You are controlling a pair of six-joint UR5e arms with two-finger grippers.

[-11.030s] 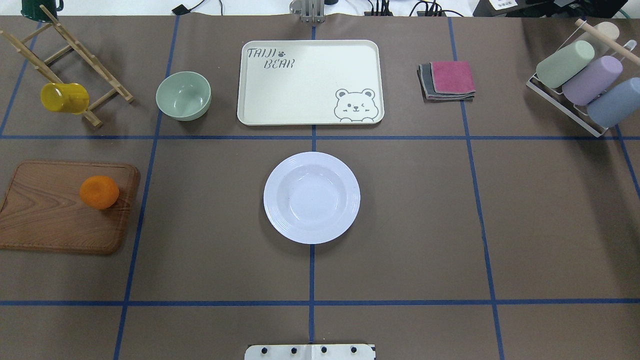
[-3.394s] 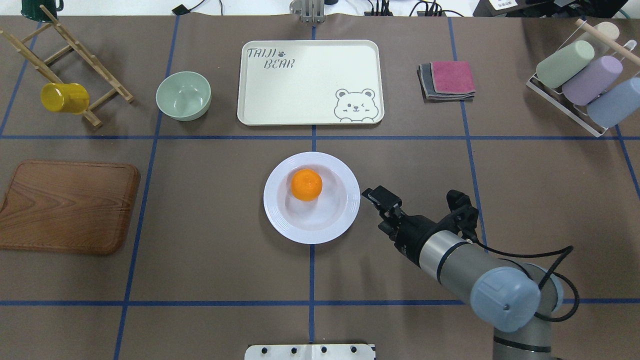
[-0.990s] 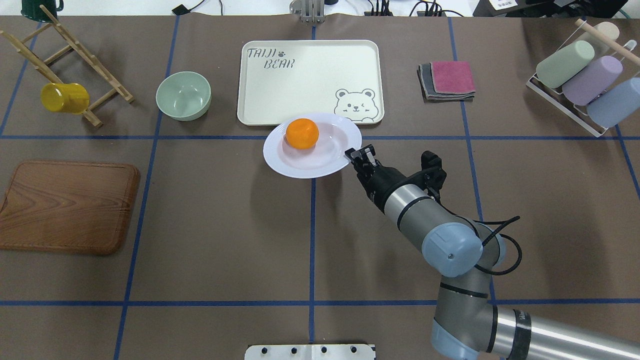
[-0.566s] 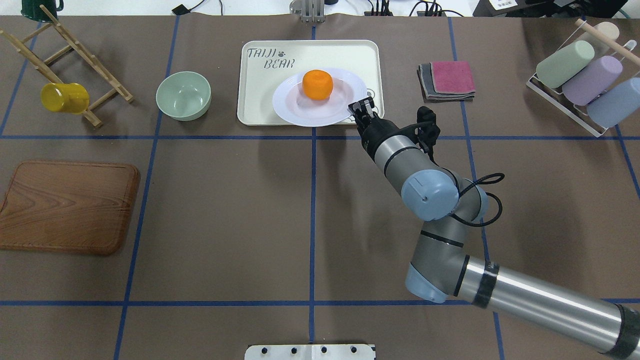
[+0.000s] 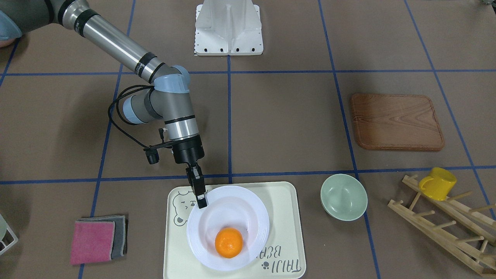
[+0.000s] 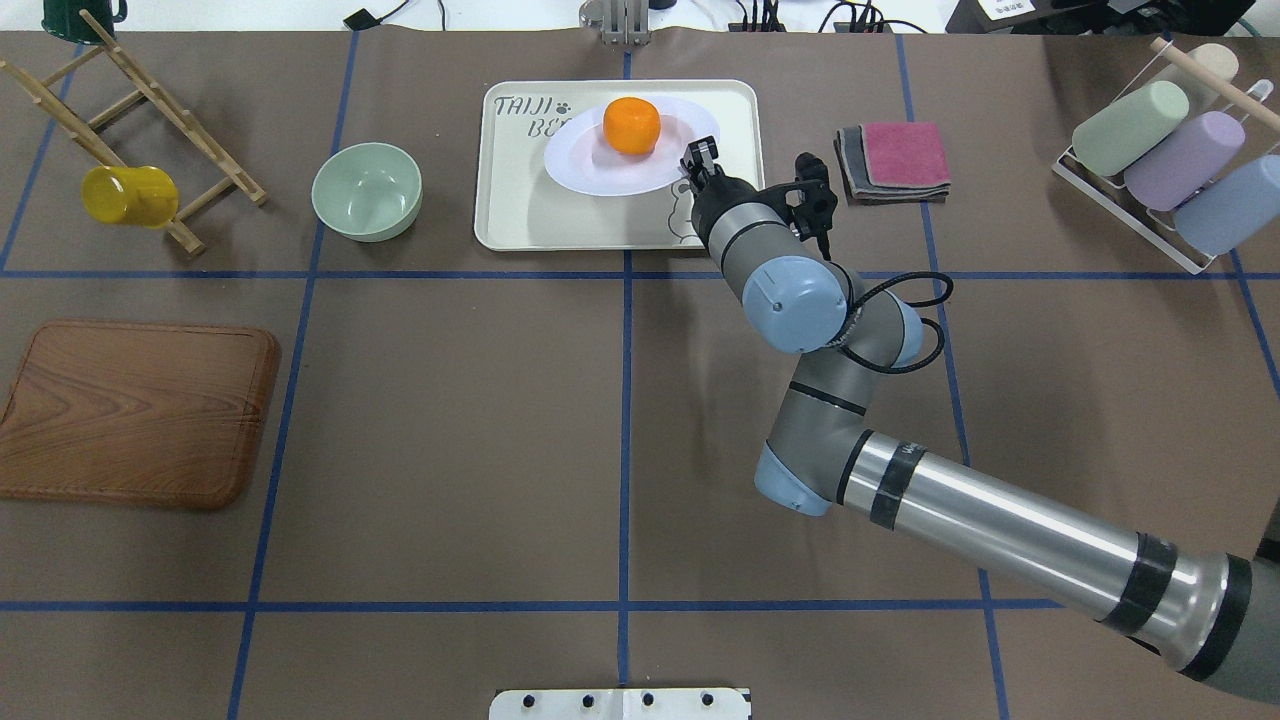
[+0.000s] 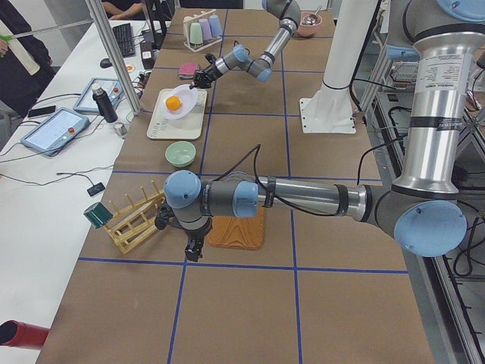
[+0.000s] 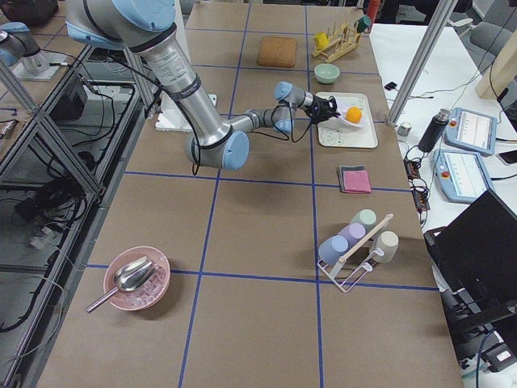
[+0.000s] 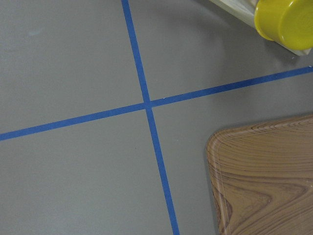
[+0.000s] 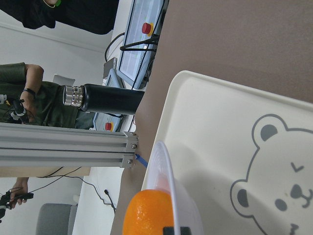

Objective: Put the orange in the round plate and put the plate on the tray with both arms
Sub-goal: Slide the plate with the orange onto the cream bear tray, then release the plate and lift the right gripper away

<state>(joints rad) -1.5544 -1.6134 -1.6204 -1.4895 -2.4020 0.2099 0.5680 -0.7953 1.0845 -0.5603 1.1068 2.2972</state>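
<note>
Between right gripper (image 5: 201, 202) jaws you see rim of 1 round plate (image 5: 263, 224), clamped; 1 orange (image 5: 229, 242) w/in, 1 tray (image 5: 286, 201) beneath, 1 bowl (image 5: 343, 197) beyond. Left gripper (image 7: 194, 250): empty; open or closed, can't tell.

The brown table (image 6: 450, 400) with blue lines has a cream tray (image 6: 520, 205), a green bowl (image 6: 367, 191), a wooden board (image 6: 135, 412), folded cloths (image 6: 897, 160) and a wooden rack (image 6: 170, 103) on it.

The round plate (image 5: 248, 209) is glossy white, the tray (image 5: 286, 217) matt cream, the orange (image 5: 229, 242) finely dimpled. At the plate's two o'clock, front-facing view, the board (image 5: 395, 122) is grained wood.
</note>
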